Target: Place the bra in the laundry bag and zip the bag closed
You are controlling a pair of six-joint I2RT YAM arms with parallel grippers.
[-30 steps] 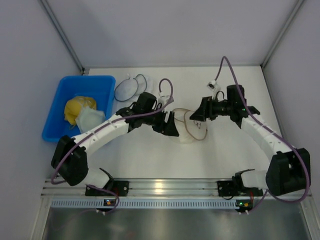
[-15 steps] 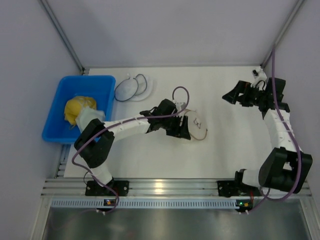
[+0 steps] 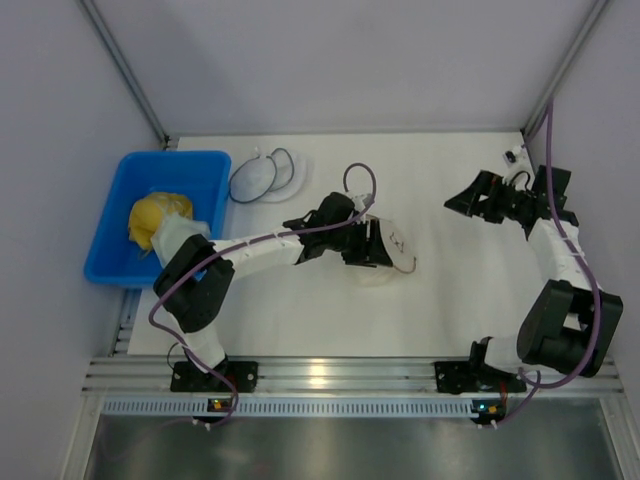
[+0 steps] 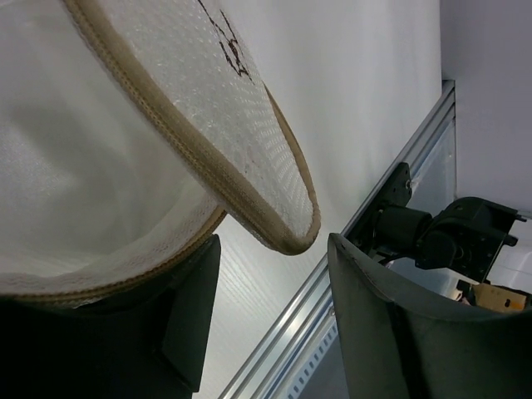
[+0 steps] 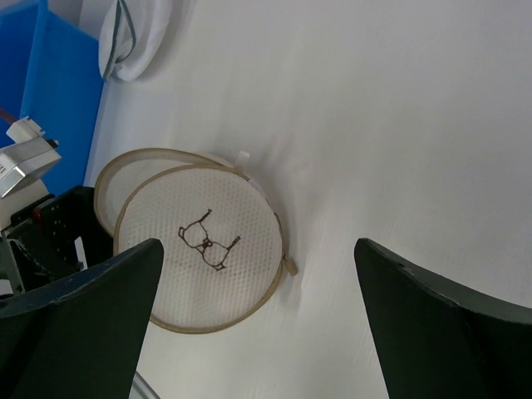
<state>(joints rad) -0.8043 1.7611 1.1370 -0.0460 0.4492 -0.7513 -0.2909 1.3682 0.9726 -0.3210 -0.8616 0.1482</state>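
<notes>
Half laundry bag prob. under L hand.

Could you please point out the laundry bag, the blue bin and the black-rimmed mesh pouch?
laundry bag (image 5: 199, 249): right wrist view, on its mesh lid.
blue bin (image 3: 175, 172): top external view, on its bare inner floor.
black-rimmed mesh pouch (image 3: 255, 178): top external view, on its mesh middle.
</notes>
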